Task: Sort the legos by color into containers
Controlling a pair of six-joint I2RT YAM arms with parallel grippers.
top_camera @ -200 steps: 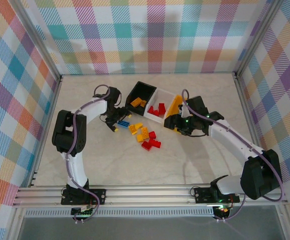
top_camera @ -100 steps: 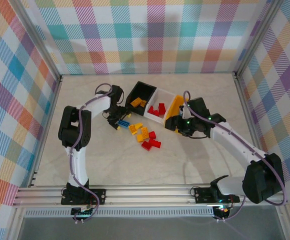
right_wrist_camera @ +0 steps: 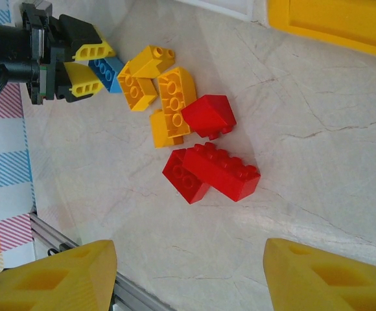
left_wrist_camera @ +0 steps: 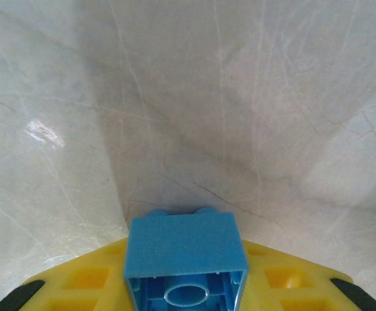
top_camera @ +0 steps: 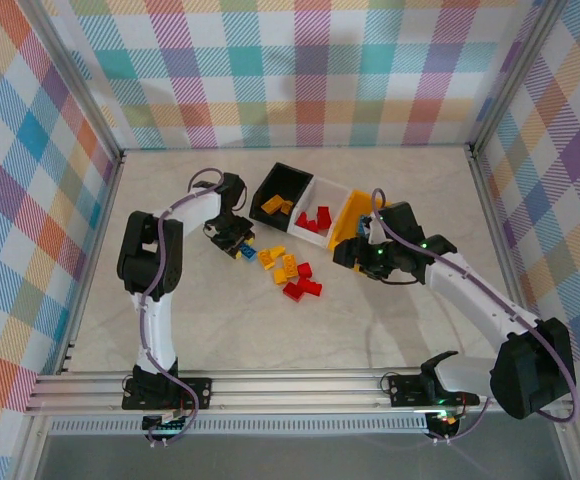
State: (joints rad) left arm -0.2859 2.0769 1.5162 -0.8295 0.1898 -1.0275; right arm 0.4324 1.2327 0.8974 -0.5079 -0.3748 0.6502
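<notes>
Here, blue lego (left_wrist_camera: 185, 249) clamped in left gripper (left_wrist_camera: 185, 280), its base cut off — right gripper (right_wrist_camera: 188, 259) spread wide.

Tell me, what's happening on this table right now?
The left gripper grips a blue brick at the edge of the loose pile of yellow-orange and red bricks on the table. The right gripper hangs open and empty beside the yellow bin. The black bin holds yellow-orange bricks, the white bin red ones.
</notes>
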